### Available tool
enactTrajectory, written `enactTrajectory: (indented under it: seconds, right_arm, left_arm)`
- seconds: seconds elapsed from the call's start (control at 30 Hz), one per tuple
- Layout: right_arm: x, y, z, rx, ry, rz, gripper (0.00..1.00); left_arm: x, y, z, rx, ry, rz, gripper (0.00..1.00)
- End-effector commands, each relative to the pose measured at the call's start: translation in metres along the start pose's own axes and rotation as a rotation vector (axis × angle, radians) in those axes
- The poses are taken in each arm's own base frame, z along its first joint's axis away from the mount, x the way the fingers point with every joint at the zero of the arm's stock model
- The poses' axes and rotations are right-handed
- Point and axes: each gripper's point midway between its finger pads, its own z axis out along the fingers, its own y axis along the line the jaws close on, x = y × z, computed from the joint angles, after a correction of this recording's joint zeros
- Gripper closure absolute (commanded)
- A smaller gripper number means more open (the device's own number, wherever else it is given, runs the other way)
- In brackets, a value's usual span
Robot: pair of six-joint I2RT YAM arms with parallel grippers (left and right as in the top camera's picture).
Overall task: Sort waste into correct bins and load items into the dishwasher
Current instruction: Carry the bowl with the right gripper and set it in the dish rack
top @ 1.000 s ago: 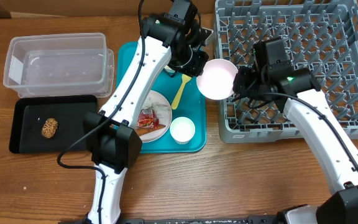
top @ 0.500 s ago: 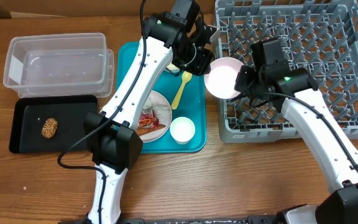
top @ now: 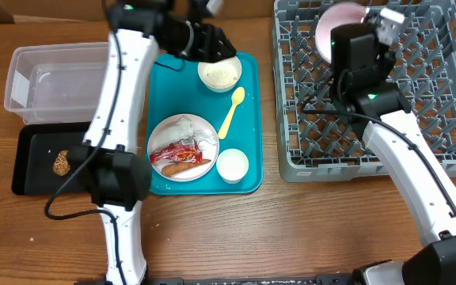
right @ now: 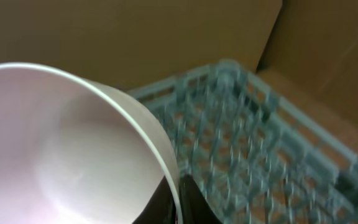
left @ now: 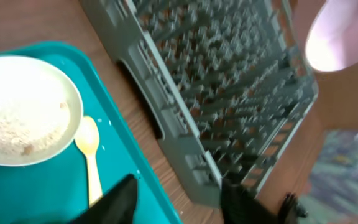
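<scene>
The right gripper (right: 178, 202) was closed on the rim of the pink bowl (top: 332, 25), holding it above the far left corner of the grey dish rack (top: 418, 95). From overhead the bowl was tipped rather than level, with part of its pale hollow showing and the rest hidden behind the wrist. In the right wrist view the hollow faced the camera and filled the left of the frame, and the rim ran in a curve down to the dark fingers at the bottom edge. Whether the bowl touched the rack's pegs could not be told.

The left gripper (left: 182, 196) hung over the far end of the teal tray (top: 248, 180). Its 2 fingers (left: 122, 198) were partly open with nothing between them.

Just below it on the tray sat a white bowl of rice (top: 218, 74), upright. The yellow spoon (top: 231, 112) lay flat beside it. Its long axis ran diagonally, with the scoop toward the far right and the handle toward the near left. Nearer the front of the tray were a white plate of scraps and wrappers (top: 182, 148) and a small white cup (top: 232, 165), which stood upright just beside it.

To the left of the tray stood a clear plastic bin (top: 62, 79). In front of it was a black tray (top: 34, 178) holding 1 brown lump (top: 62, 162).
</scene>
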Motion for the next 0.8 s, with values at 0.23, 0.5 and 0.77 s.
enactTrajectory:
  seconds: [0.23,0.5,0.77]
  right_arm:
    - [-0.029,0.034,0.062,0.273,-0.256,-0.650,0.96]
    - [0.009,0.062,0.095,0.255,-0.269,-0.752,0.96]
    - [0.041,0.083,0.114,0.154,-0.246,-0.833,0.96]
  left_arm:
    - [-0.008,-0.008,-0.011,0.049,-0.032,-0.005,0.27]
    - [-0.008,0.011,-0.011,-0.057,-0.033,-0.008,0.27]
    - [-0.006,0.022,-0.012,-0.123,-0.029,-0.014,0.27]
